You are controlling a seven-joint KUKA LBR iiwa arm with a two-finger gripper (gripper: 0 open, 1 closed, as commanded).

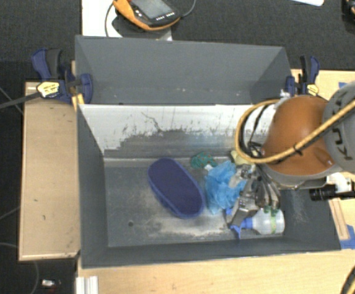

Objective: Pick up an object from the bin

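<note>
Finding the gripper (246, 210) low over the floor of the bin (165, 72), toward the front right corner; placing it between a crumpled light-blue wad (221, 185) on the side nearer mid-bin and a small white bottle (268, 221) lying on its side close to the front wall; cannot tell whether it touches either, nor whether it stands apart, together or clamped on anything, that part being hidden under the wrist.

Noting a dark-blue oval (176, 187) flat on the floor mid-bin, touching or just beside the wad; noting a teal piece (200, 161) behind both, near the back wall.

Judging the step in hand as positioning onto a thing, with no grasp confirmed; taking the bottle or the wad as the likely thing, without grounds to choose between them; judging the task as early, with nothing seen raised off the floor.

Calling, for the next move, for closing on one thing alone, not wad and bottle together; then lifting straight up, clear of the front and right walls; watching for the bottle rolling aside and the wad slipping out.
</note>
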